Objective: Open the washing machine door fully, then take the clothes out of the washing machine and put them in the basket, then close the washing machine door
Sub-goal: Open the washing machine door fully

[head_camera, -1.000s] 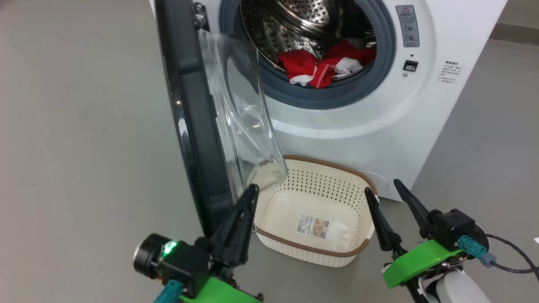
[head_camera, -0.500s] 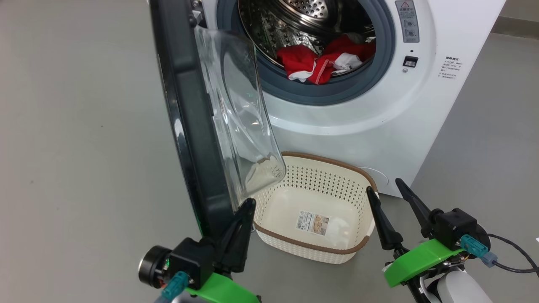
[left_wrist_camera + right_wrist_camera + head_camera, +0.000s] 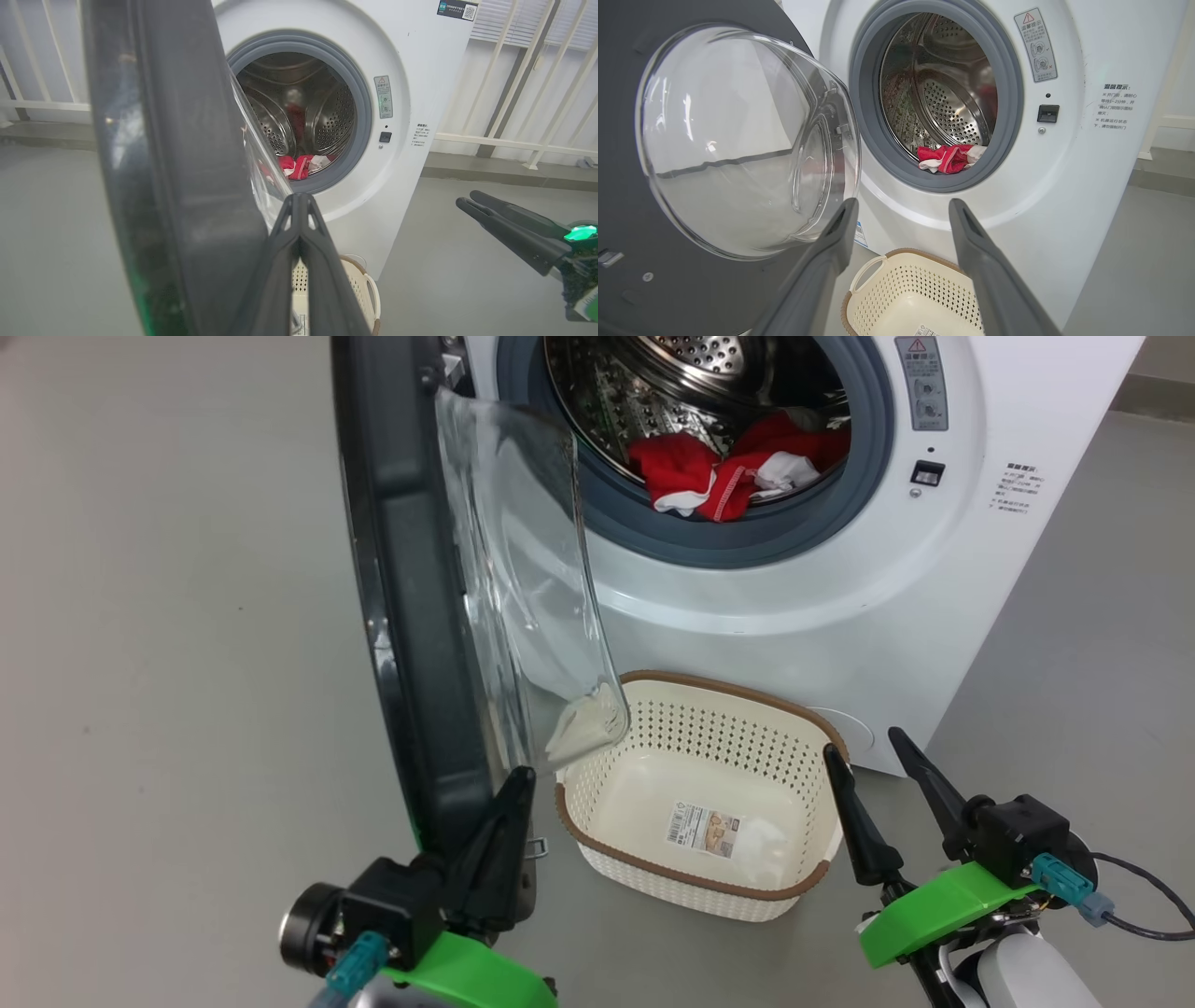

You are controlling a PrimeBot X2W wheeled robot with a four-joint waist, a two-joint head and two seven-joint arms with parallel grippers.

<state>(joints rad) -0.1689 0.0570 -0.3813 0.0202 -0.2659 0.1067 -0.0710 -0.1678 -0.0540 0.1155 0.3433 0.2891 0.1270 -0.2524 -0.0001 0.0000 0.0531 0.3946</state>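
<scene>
The door point(image 3: 411, 616) was found swung well out from the washing machine point(image 3: 822, 607), standing about edge-on in the head view, with its glass bowl point(image 3: 532, 579) turned toward the drum point(image 3: 653, 392). The first step was judged still under way, though the opening was left fully exposed. The left pincer point(image 3: 516, 782) was clenched, its fingers pressed together with nothing between them, and was placed at the lower edge of the door; whether contact was made could not be told. The right pincer point(image 3: 863, 743) was released and empty, and was held low, just beside the right end of the basket point(image 3: 653, 891). The clothes point(image 3: 709, 476) were located inside the drum, heaped at its front lower lip against the grey ring point(image 3: 709, 539); none had been taken out. The basket was set on the floor point(image 3: 168, 709) directly before the machine, below the opening and partly under the glass bowl, and was empty apart from the sticker point(image 3: 707, 829) on its bottom. The removal of the clothes, their transfer to the basket and the closing of the door were judged to be outstanding.
</scene>
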